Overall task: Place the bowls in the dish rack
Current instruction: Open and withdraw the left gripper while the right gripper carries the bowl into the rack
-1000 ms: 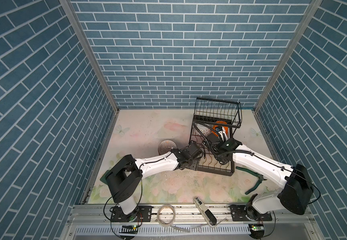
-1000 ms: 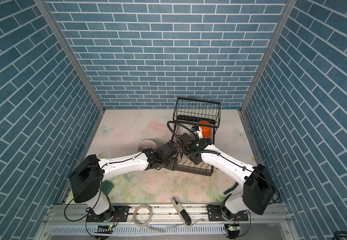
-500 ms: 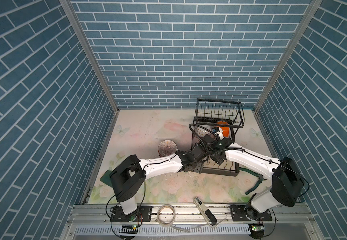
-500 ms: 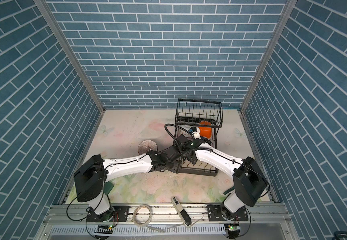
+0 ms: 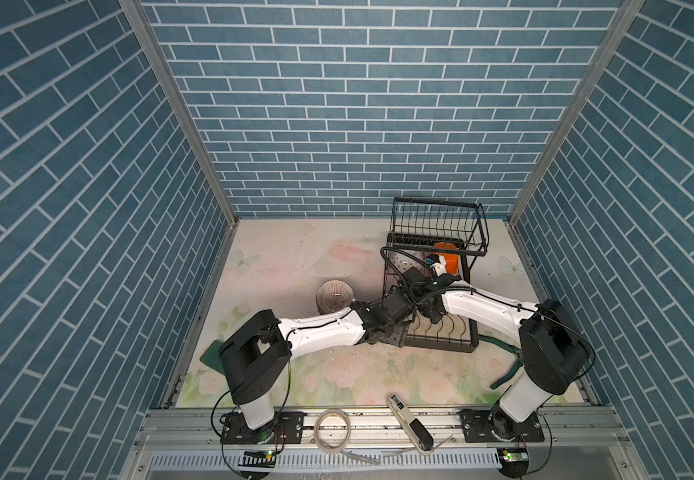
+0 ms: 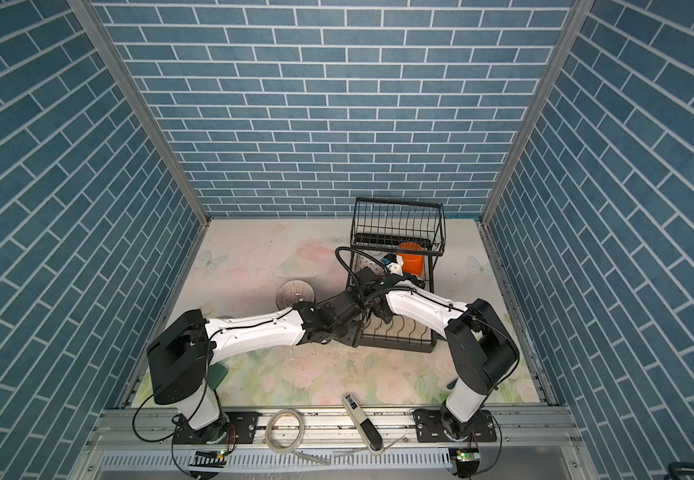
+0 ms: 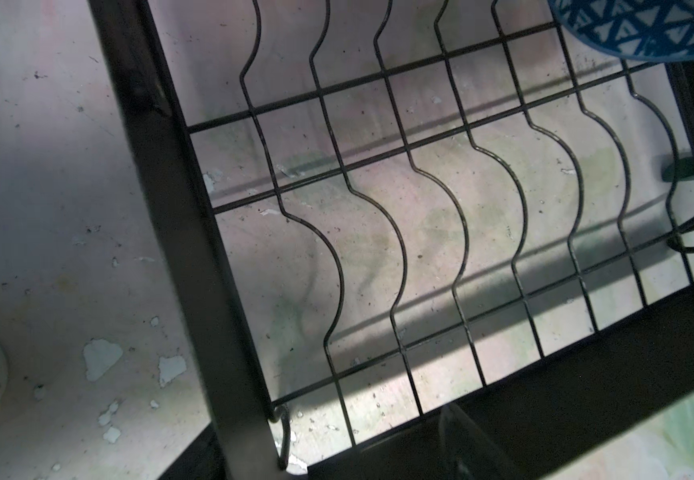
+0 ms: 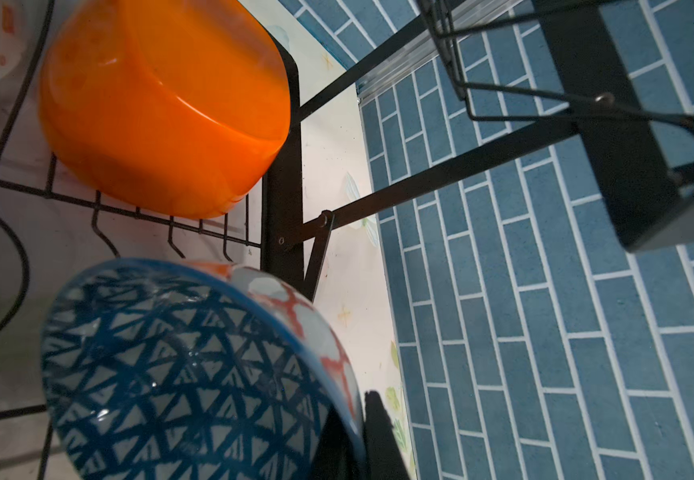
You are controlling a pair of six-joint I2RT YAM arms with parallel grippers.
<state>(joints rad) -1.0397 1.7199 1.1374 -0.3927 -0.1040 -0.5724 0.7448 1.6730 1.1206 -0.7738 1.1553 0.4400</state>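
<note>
While my right gripper [image 8: 353, 436] is closed on the rim of the blue-patterned bowl [image 8: 179, 374], this bowl is tilted inside the lower tier of the dish rack [image 5: 441, 344] — near the orange bowl [image 8: 162, 108], which leans on the wires. My left gripper [image 5: 393, 332] is at the rack's front left corner; it is open. A ribbed brown bowl [image 5: 334, 296] stands on the table [image 5: 279, 257] — left of the rack.

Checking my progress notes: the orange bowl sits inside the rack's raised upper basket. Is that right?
No. The orange bowl rests on the dish rack's lower tier, beneath the upper basket, not in it; the right wrist view shows this.
</note>
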